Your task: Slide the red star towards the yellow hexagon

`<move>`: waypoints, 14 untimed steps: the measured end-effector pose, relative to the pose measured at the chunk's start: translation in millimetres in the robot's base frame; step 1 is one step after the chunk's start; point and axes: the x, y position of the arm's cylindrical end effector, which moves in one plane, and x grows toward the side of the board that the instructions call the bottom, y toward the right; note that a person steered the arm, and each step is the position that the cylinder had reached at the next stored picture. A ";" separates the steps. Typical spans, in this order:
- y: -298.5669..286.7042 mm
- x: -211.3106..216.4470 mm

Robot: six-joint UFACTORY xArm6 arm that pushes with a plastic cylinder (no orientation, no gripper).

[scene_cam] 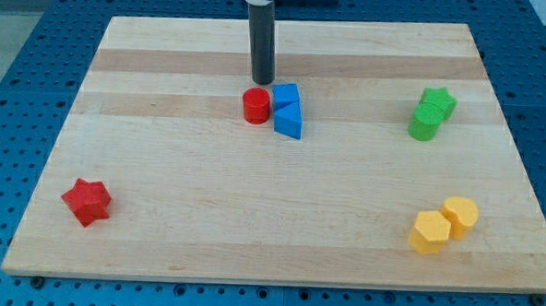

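Observation:
The red star [87, 201] lies near the board's bottom left corner. The yellow hexagon [430, 233] sits at the bottom right, touching a yellow heart [460, 215] just up and right of it. My tip [262, 81] is at the top middle of the board, just above a red cylinder [256, 106] and a blue cube [286, 96]. It is far from both the red star and the yellow hexagon.
A blue triangle [290, 123] lies just below the blue cube. A green star [438, 101] and a green cylinder [425, 125] sit together at the view's right. The wooden board [186, 232] rests on a blue perforated table.

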 end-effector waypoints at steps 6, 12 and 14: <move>0.0 90.7; -25.5 158.7; -47.8 167.7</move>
